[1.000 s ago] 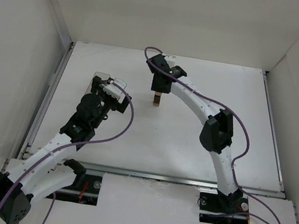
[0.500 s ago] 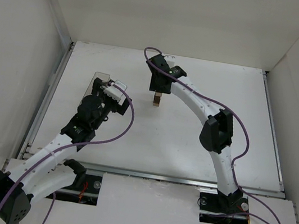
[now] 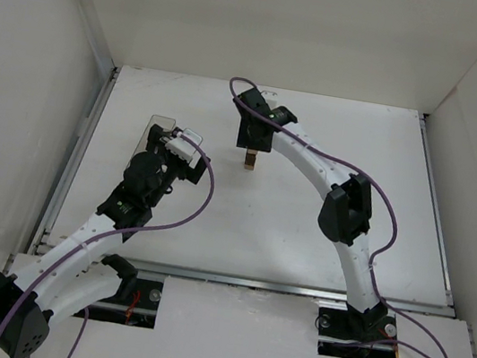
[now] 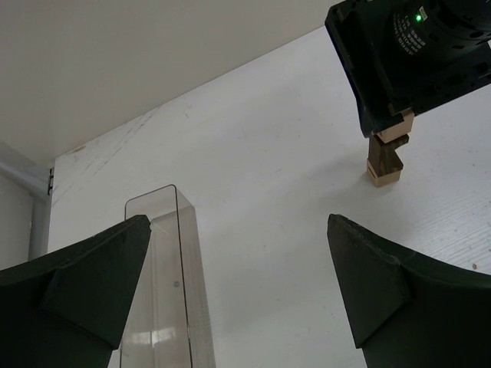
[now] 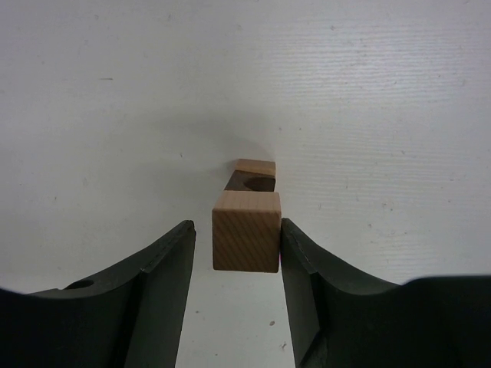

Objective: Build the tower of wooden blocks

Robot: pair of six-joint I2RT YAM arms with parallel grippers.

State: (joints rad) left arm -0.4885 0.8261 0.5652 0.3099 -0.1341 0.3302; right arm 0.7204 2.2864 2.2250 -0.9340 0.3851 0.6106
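The right gripper [image 5: 237, 228] hangs straight over the tower [image 4: 383, 156], its two dark fingers [image 5: 157, 287] straddling the top cube [image 5: 245, 232]. The jaws stand slightly wider than that cube. The finger on the right of the wrist view meets the cube's side, while a thin strip of white desk [image 3: 305, 217] shows between the cube and the other finger, so the cube is not clamped.

The top cube is light tan and sits on a dark brown cube [image 4: 383, 152], shifted a little to one side of it rather than squarely aligned. Whether its full weight rests there cannot be told. Under the dark brown cube a tan bottom cube [image 4: 385, 177] stands on the desk. The tower is three cubes high and one cube wide, toward the far middle of the desk.

To the left of the tower and nearer the arm bases, well apart from it, the left gripper [image 4: 238, 230] is spread wide with nothing between its fingers, and it points toward the far edge of the desk. Just beside its left finger, on the side away from the tower, a clear box [image 4: 163, 284] stands upright on the desk.
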